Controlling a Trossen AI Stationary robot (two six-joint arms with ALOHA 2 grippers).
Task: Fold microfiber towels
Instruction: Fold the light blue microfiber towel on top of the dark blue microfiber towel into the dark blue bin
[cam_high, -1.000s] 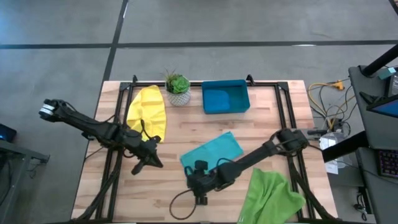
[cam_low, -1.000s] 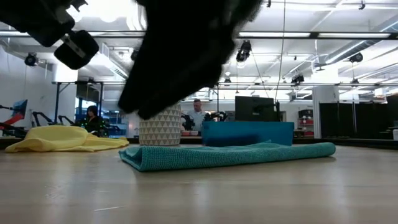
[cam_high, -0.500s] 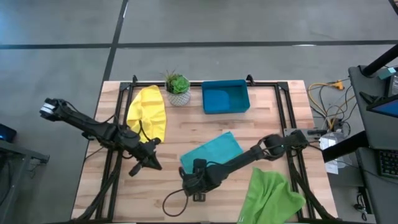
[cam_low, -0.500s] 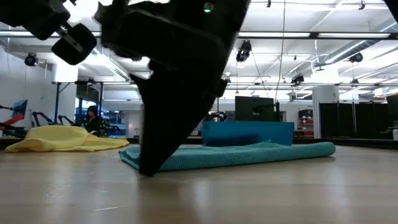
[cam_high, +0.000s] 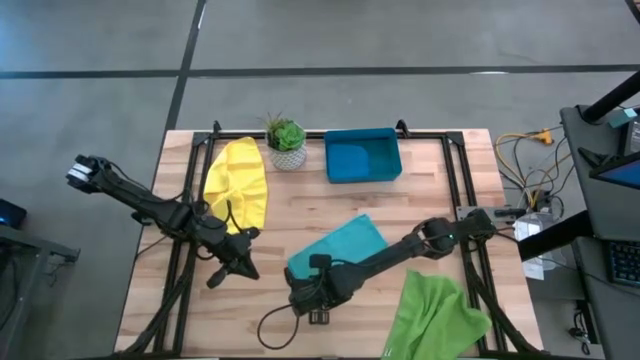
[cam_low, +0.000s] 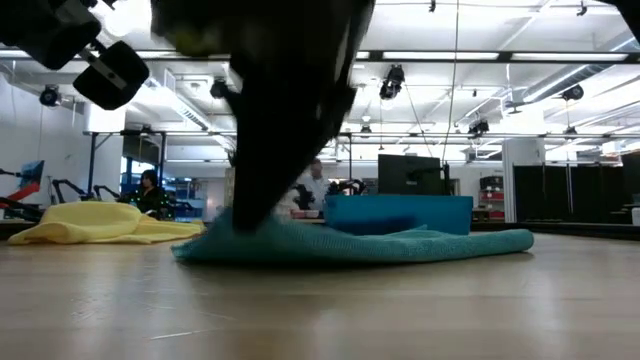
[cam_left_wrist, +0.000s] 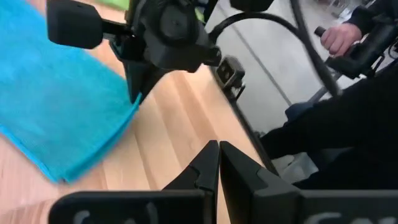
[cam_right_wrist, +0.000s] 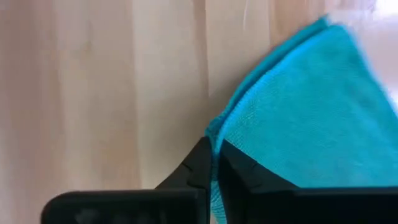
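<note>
The teal microfiber towel (cam_high: 340, 248) lies folded near the table's middle, and my right gripper (cam_high: 298, 283) is shut on its near left corner. In the low view this gripper (cam_low: 250, 215) stands on the towel's (cam_low: 400, 245) raised left end. My left gripper (cam_high: 218, 277) is shut and touches nothing, above bare wood to the left of the teal towel. The yellow towel (cam_high: 237, 185) lies crumpled at the far left. The light green towel (cam_high: 432, 312) lies at the near right, over the table's front edge. My right gripper pinches the teal towel's near left corner (cam_right_wrist: 219, 134) between its two fingers, coming from above and pointing down. Two cloth edges run into the fingers there, so more than one layer. That corner is bunched up a little; the rest of the towel lies flat on the table.
A teal-blue plastic tray (cam_high: 362, 156) and a small potted plant (cam_high: 286, 140) stand at the far edge. A black cable (cam_high: 275, 325) loops in the air by my right gripper. A person's hand (cam_left_wrist: 339, 37) shows beyond the table.
My right gripper has gone toward the table's left edge and down onto the teal towel's near left corner, then shut on it. That corner has bunched up and slid slightly left; the rest of the towel has stayed flat.
</note>
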